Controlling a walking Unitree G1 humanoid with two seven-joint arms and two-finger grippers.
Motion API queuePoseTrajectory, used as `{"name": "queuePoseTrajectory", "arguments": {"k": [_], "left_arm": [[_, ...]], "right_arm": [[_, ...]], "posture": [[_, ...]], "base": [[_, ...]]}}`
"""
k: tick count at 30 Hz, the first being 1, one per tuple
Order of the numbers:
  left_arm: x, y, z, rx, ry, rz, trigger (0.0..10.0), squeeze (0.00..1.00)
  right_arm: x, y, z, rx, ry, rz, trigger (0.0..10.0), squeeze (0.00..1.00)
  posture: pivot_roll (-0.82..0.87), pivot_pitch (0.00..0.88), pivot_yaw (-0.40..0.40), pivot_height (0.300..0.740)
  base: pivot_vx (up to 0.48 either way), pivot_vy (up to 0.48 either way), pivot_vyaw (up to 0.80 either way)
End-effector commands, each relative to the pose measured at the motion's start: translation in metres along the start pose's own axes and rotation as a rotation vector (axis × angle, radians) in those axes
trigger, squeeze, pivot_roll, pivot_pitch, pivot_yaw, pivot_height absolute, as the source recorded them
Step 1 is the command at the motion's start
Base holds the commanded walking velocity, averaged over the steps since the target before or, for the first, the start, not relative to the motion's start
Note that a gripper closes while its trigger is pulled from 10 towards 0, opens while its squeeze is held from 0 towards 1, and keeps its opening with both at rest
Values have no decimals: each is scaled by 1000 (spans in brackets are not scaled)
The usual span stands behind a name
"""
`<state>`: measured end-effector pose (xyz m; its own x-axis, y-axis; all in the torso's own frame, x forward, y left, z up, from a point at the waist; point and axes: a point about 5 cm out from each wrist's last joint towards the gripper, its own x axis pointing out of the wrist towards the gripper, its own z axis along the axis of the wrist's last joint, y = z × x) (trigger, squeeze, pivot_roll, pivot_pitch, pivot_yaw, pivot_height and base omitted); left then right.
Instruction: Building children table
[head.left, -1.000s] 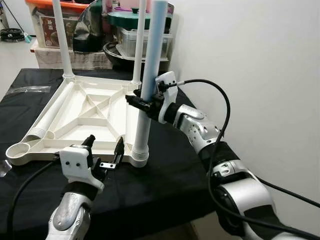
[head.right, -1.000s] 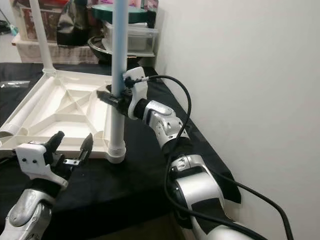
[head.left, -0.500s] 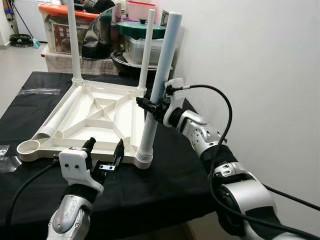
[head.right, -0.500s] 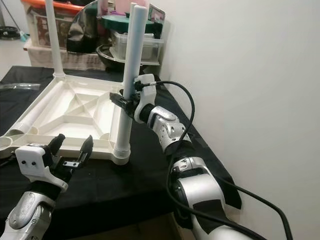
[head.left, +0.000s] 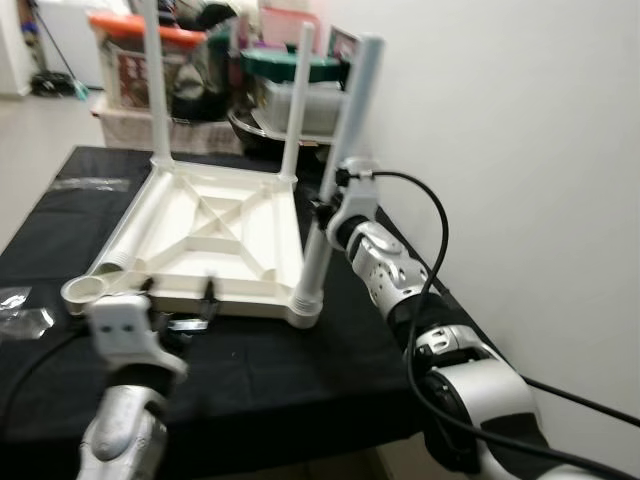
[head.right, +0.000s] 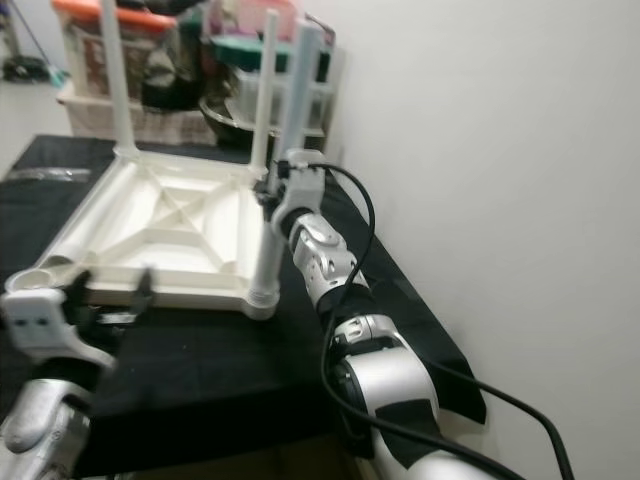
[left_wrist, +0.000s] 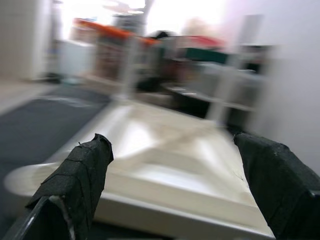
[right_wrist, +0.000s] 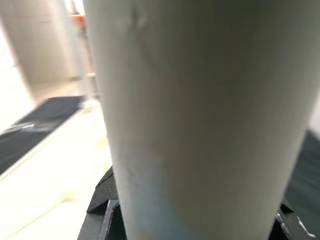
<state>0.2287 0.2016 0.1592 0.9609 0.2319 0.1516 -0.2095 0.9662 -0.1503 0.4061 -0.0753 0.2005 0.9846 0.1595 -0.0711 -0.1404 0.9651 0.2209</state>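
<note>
A white table top (head.left: 215, 225) lies upside down on the black-covered table. Two white legs (head.left: 155, 90) (head.left: 298, 100) stand in its far corners. A third leg (head.left: 345, 140) stands in the near right corner, its top leaning right. My right gripper (head.left: 325, 215) is shut on this leg at mid height; up close the leg (right_wrist: 200, 115) sits between the black fingers (right_wrist: 100, 200). A loose leg (head.left: 125, 240) lies along the left rim. The near left socket (head.left: 85, 290) is empty. My left gripper (head.left: 178, 300) is open just before the front rim (left_wrist: 165, 165), holding nothing.
Storage boxes and pots (head.left: 140, 70) are stacked behind the table. A white wall (head.left: 520, 150) runs close along the right. A clear plastic bag (head.left: 25, 310) lies on the black cloth at the left. The table's front edge is just below my left gripper.
The camera has shifted and the picture is blurred. The held leg has gone from upright to leaning right at the top. My left gripper has drifted left along the front rim, still open.
</note>
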Motion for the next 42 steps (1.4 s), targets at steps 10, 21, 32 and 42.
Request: {"name": "queuePoseTrajectory", "arguments": {"k": [10, 21, 32, 42], "left_arm": [[0, 20, -21, 79, 122, 147, 10000, 0], [-4, 21, -27, 90, 149, 135, 10000, 0], [-8, 27, -33, 113, 187, 144, 10000, 0], [-9, 23, -37, 102, 204, 116, 10000, 0]], "right_arm": [[-18, -20, -69, 55, 254, -240, 0, 0], [-18, -12, -71, 66, 298, -219, 10000, 0], [-18, -6, -61, 59, 248, -149, 10000, 1000], [-10, -5, -22, 57, 147, -34, 10000, 0]], "posture": [[110, 0, -150, 740], [111, 0, -145, 740], [115, 0, -146, 740], [101, 0, -140, 740]], "base": [[0, 0, 0], [0, 0, 0], [0, 0, 0], [0, 0, 0]]}}
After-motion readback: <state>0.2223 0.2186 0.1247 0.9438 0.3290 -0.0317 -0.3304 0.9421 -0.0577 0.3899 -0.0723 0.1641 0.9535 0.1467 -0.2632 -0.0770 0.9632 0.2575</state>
